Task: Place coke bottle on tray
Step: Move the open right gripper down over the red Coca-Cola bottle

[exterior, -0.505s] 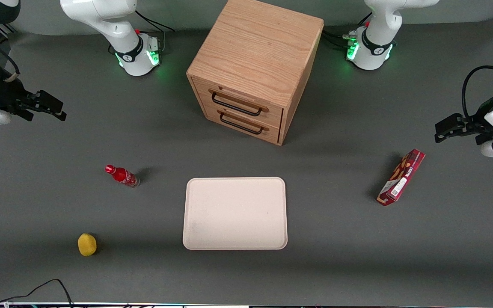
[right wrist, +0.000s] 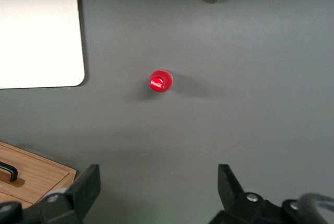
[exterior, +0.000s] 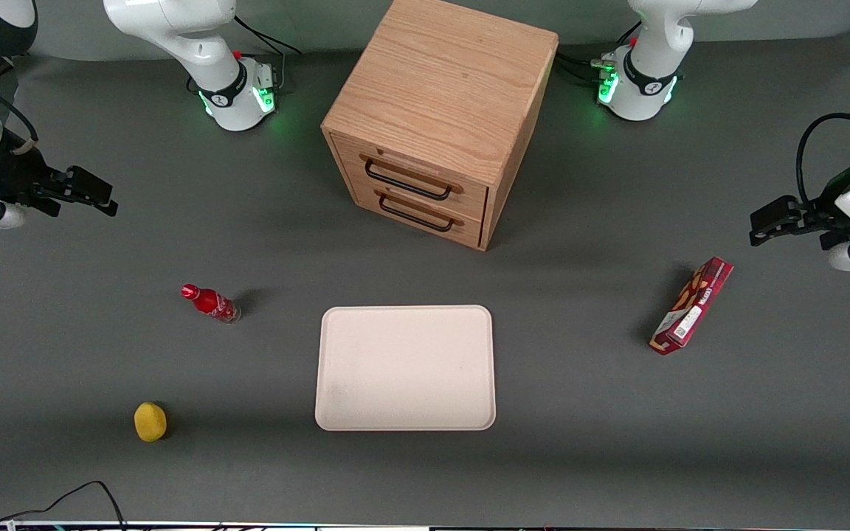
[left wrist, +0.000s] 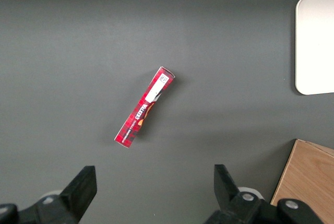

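The bench (exterior: 617, 442) is a dark grey mat. Standing upright on it is the coke bottle (exterior: 209, 302), well apart from the cream tray (exterior: 404, 367), which lies flat near the middle. The lemon (exterior: 150, 421) sits nearer the front camera than the bottle. The wooden drawer cabinet (exterior: 440, 118) stands farther from the camera than the tray. The red snack box (exterior: 691, 304) lies toward the parked arm's end. My gripper (exterior: 100, 195) hangs open above the bench, toward my end.

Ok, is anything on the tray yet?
No: the tray is bare. The coke bottle stands on the table beside it; the open gripper hangs high, farther from the front camera.
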